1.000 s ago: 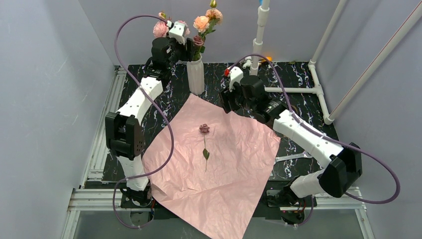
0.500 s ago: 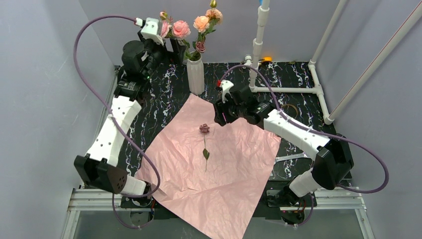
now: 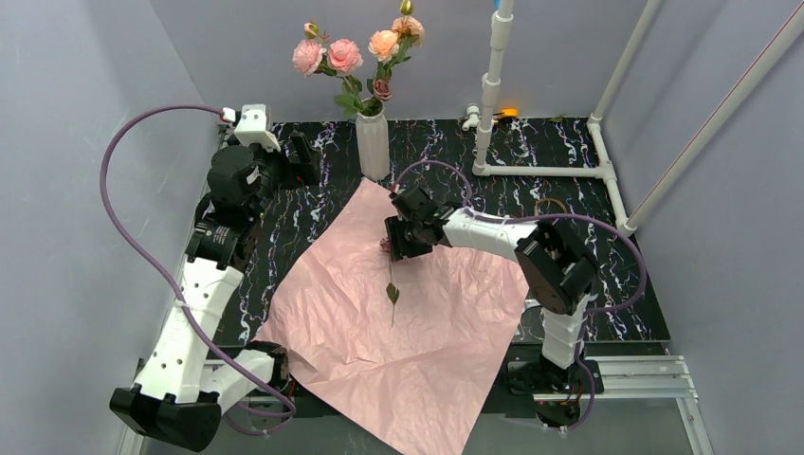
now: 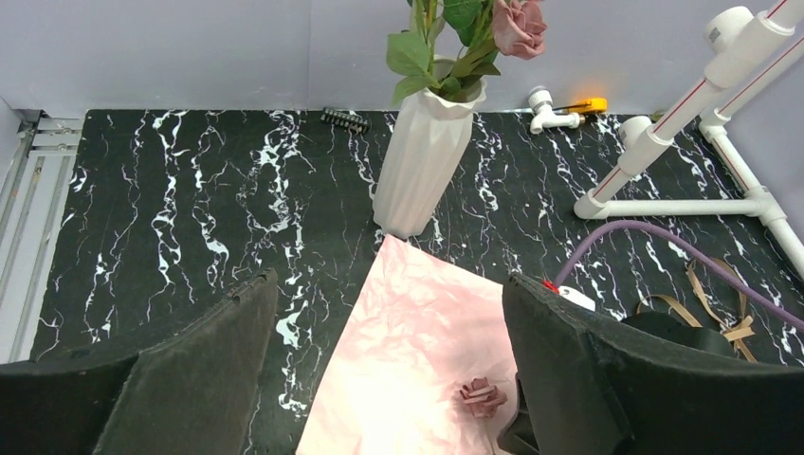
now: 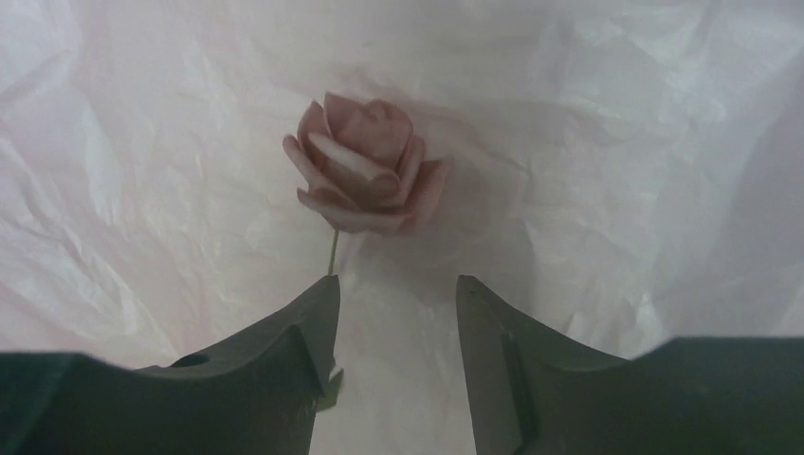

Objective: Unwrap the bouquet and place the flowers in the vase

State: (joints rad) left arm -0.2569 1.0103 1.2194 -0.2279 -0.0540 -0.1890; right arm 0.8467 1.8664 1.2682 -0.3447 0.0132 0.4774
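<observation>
The white ribbed vase (image 3: pixel 373 147) (image 4: pixel 422 156) stands at the back and holds several pink and peach flowers (image 3: pixel 346 57). The bouquet's pink paper (image 3: pixel 417 322) (image 4: pixel 417 322) lies spread flat. One dark mauve rose (image 5: pixel 365 166) (image 4: pixel 482 396) lies on it, its stem (image 3: pixel 391 284) pointing toward the near edge. My right gripper (image 3: pixel 393 248) (image 5: pixel 396 284) hangs low just right of the rose head. It is open, and the stem runs along the inner edge of its left finger. My left gripper (image 3: pixel 301 161) (image 4: pixel 389 284) is open and empty, left of the vase.
White plastic pipes (image 3: pixel 493 85) rise at the back right, with a frame on the black marbled table (image 3: pixel 313 199). Loose tan ribbon (image 3: pixel 550 206) (image 4: pixel 706 303) lies right of the paper. Grey walls close in both sides.
My left gripper opened and drew away from the flowers in the vase, down and to the left. My right gripper moved left and down onto the mauve rose, its jaws narrowing.
</observation>
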